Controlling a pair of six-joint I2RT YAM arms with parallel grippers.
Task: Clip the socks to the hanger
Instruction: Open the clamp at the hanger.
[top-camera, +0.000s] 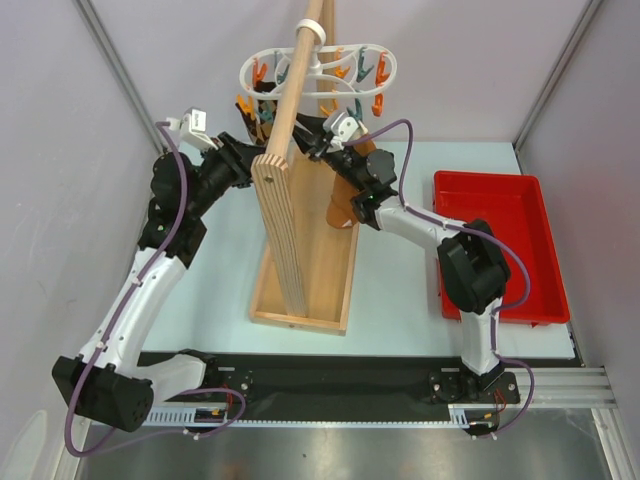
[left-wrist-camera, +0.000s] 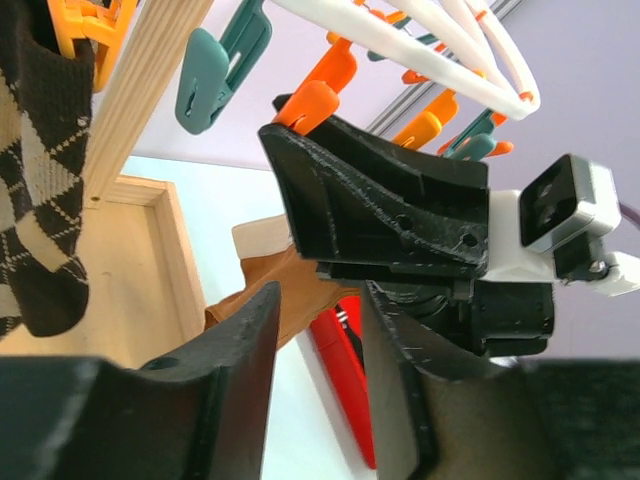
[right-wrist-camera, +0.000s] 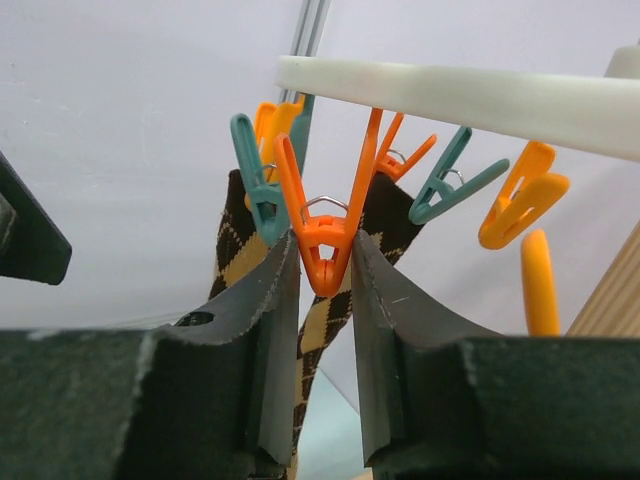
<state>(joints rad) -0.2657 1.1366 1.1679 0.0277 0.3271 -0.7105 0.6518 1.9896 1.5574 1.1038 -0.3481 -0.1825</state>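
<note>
The white hanger (top-camera: 320, 62) hangs from the pole with orange and teal pegs. My right gripper (top-camera: 315, 135) is raised under it, its fingertips pressed on both sides of the lower end of an orange peg (right-wrist-camera: 325, 250). The argyle sock (right-wrist-camera: 240, 265) hangs clipped just behind that peg and also shows in the left wrist view (left-wrist-camera: 40, 200). The tan sock (top-camera: 345, 200) hangs below my right arm; I cannot tell what holds it. My left gripper (top-camera: 250, 150) is open and empty, close beside the right gripper (left-wrist-camera: 380, 210). The striped sock is out of view.
The wooden pole stand (top-camera: 300, 260) rises between my arms, its pole (top-camera: 290, 95) leaning up to the hanger. A red tray (top-camera: 500, 245) lies at the right of the table. Grey walls close in the back and sides.
</note>
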